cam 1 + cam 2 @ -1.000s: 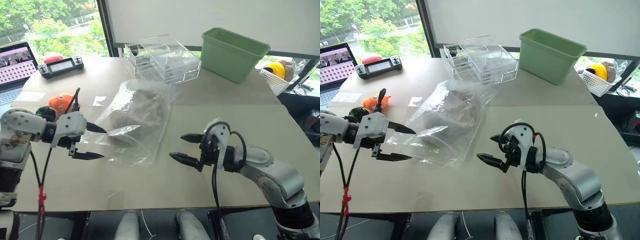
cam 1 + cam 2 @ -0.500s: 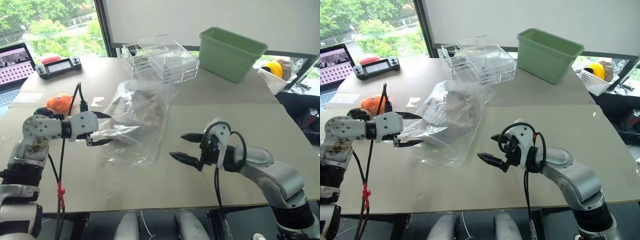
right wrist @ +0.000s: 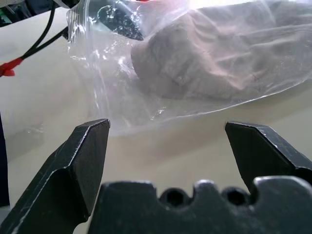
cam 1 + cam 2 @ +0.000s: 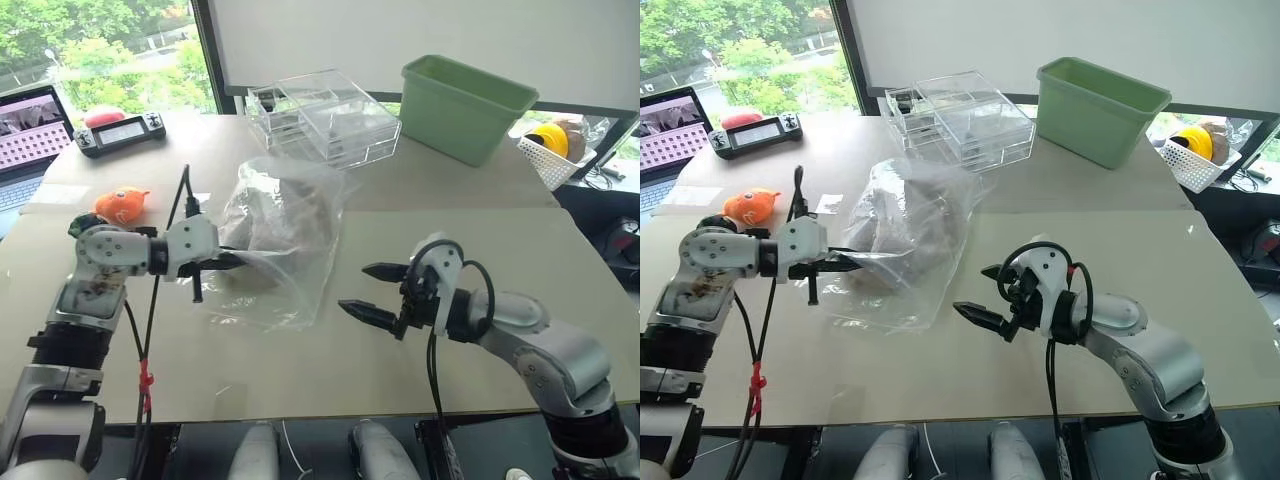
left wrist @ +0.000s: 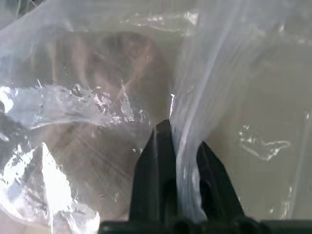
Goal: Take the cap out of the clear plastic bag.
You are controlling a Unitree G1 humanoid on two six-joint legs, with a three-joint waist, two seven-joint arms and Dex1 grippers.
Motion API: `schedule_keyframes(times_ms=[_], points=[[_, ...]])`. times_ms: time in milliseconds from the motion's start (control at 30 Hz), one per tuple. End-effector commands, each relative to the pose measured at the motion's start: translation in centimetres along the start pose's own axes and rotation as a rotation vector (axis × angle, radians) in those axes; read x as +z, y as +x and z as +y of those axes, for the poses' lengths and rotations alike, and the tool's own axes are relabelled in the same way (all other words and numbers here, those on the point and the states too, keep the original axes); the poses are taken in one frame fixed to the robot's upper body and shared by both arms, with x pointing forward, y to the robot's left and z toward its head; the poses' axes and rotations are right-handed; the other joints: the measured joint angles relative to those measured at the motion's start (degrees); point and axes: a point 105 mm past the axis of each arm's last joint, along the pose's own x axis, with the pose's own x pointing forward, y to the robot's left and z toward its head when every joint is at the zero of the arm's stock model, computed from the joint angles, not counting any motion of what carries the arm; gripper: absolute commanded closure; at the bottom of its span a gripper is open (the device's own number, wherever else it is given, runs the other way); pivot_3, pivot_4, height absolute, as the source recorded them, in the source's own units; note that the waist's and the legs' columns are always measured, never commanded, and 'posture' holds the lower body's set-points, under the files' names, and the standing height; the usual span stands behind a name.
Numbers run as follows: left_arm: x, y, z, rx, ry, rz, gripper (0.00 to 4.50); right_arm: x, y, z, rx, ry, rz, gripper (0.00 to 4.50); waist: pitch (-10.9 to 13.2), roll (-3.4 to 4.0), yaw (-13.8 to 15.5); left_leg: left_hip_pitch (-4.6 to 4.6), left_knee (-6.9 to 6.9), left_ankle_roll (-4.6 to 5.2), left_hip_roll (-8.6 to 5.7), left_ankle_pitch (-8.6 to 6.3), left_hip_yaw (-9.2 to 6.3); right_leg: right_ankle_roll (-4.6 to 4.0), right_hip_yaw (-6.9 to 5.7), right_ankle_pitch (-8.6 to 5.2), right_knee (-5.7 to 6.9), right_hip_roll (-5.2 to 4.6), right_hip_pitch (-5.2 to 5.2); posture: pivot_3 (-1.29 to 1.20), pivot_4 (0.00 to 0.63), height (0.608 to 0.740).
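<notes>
Starting at the far left of the table (image 4: 330,370): there's a laptop (image 4: 30,125) at the edge, a black handheld controller (image 4: 122,131) with a red thing behind it, and an orange plush toy (image 4: 120,203) a bit nearer.

Next comes the left gripper (image 4: 238,262). Its fingers are pinched together on a fold of the clear plastic bag (image 4: 275,245), right at the bag's left side (the left wrist view shows the film squeezed between the two black fingers (image 5: 156,165), pretty unambiguous). The bag lies roughly mid-table, crinkled and bunched up a little where it's pinched.

The cap (image 4: 280,215) is inside the bag, a beige-grey lump sitting in the upper half of it. You can see it through the film in the right wrist view too.

Behind the bag, toward the window, is a stack of clear acrylic drawer boxes (image 4: 325,115), and to the right of those a green plastic bin (image 4: 465,105).

Then the right gripper (image 4: 374,291), hovering just right of the bag's lower edge with its fingers spread wide, nothing between them, not touching the bag.

Far right there's a white basket (image 4: 555,155) with something yellow in it.
</notes>
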Motion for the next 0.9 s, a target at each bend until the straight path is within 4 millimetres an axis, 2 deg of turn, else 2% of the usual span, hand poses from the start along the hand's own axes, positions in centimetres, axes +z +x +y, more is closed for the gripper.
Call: schedule_keyframes(times_ms=[33,167,200,267,367,467,567,633,767,900], points=[[1.8,0.6,0.2,-0.023,-0.015,-0.035,4.49,3.1,-0.4,1.2,0.062,0.001,-0.123,0.00,0.00,0.00,-0.14,0.00,0.00,0.00,0.00,0.00,-0.01,-0.01,0.00,0.01,0.01,0.00,0.00,0.00,0.150,0.735],[2.1,1.7,0.3,-0.054,-0.111,-0.046,4.49,6.8,-1.0,3.6,0.266,0.129,-0.311,0.00,0.00,0.00,-0.26,0.02,0.00,0.00,0.00,0.00,-0.01,-0.01,0.00,0.01,0.05,0.00,0.00,0.00,0.150,0.735],[2.5,2.2,0.6,-0.049,-0.120,-0.061,4.49,7.7,-1.6,4.7,0.371,0.193,-0.364,0.00,0.00,0.00,-0.22,0.02,0.01,0.00,0.00,0.00,-0.02,-0.01,0.00,0.00,0.07,0.01,0.00,0.00,0.150,0.735],[2.9,2.7,0.9,-0.043,-0.126,-0.078,4.49,8.8,-2.4,5.7,0.483,0.268,-0.412,0.00,0.01,-0.01,0.03,0.01,0.01,0.00,0.00,0.00,-0.03,-0.01,-0.01,0.01,0.05,0.00,0.03,0.00,0.150,0.735],[4.7,4.1,1.6,-0.031,-0.168,-0.156,4.49,8.3,-1.8,6.8,0.556,0.332,-0.363,0.00,0.01,-0.01,0.21,-0.01,0.02,0.01,-0.03,0.00,-0.08,-0.20,-0.03,0.12,-0.05,-0.02,0.10,0.00,0.150,0.735],[5.9,5.0,1.9,-0.027,-0.194,-0.206,4.49,7.3,-0.4,7.1,0.542,0.322,-0.309,0.00,0.01,-0.01,0.03,-0.01,0.06,0.01,-0.03,0.00,-0.09,-0.20,-0.03,0.12,0.02,0.00,0.08,0.00,0.150,0.735],[6.4,5.5,1.8,-0.023,-0.217,-0.233,4.49,6.3,1.5,6.4,0.457,0.281,-0.270,0.00,0.01,-0.01,-0.59,0.02,0.05,0.01,-0.03,0.00,-0.07,-0.20,0.01,0.12,0.04,0.01,0.05,0.00,0.150,0.735],[6.4,5.5,1.7,-0.023,-0.220,-0.235,4.49,5.8,2.1,6.1,0.426,0.254,-0.250,0.00,0.01,-0.01,-0.80,0.02,0.04,0.02,-0.03,0.00,-0.07,-0.20,0.02,0.12,0.07,0.01,0.01,0.00,0.150,0.735],[6.6,5.6,1.0,-0.044,-0.232,-0.247,4.49,2.6,6.0,0.9,0.022,-0.009,-0.116,0.00,0.01,0.00,-0.94,0.01,0.05,0.01,-0.04,0.00,-0.08,-0.20,0.01,0.12,0.06,0.01,0.00,0.00,0.150,0.735],[6.7,5.6,0.9,-0.043,-0.241,-0.251,4.49,0.9,7.2,-1.0,-0.115,-0.257,-0.042,0.00,0.01,0.00,-0.55,0.00,0.04,0.01,-0.05,0.00,-0.06,-0.18,0.01,0.11,0.06,0.01,-0.02,0.00,0.150,0.735]])
